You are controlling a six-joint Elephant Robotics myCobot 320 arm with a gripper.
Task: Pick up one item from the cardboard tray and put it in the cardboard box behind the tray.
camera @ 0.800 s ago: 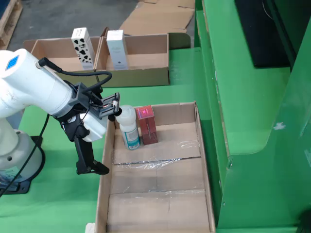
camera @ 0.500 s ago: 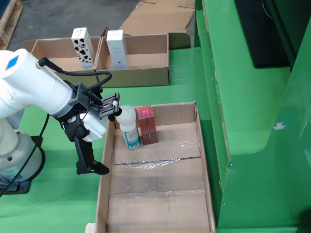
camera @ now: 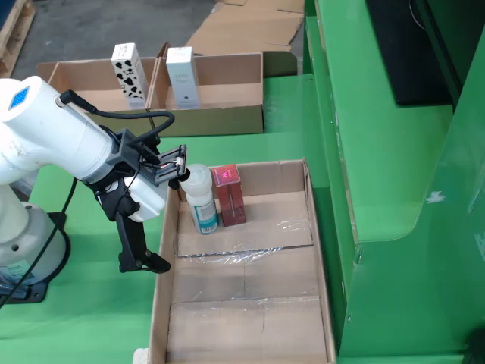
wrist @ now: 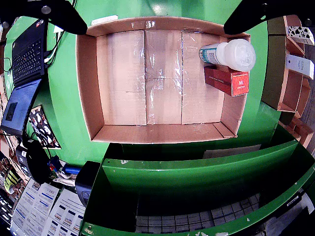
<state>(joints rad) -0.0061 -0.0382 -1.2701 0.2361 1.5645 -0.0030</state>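
Note:
A long cardboard tray (camera: 162,303) lies on the green table. At its far end stand a white bottle with a teal label (camera: 201,199) and a dark red carton (camera: 229,195), side by side. From above, the bottle (wrist: 226,53) and the carton (wrist: 226,81) sit in the tray's (wrist: 88,88) right end. My gripper (camera: 170,220) hangs over the tray's left wall, just left of the bottle, open. Its black fingers (wrist: 54,12) spread wide at the top of the wrist view with nothing between them. The cardboard box (camera: 220,114) behind the tray holds two upright white cartons.
A tall green shelf unit (camera: 379,152) runs along the tray's right side. The arm's white base (camera: 23,243) stands to the tray's left. Flattened cardboard (camera: 250,30) lies on the floor behind. A laptop (wrist: 27,54) sits left in the wrist view.

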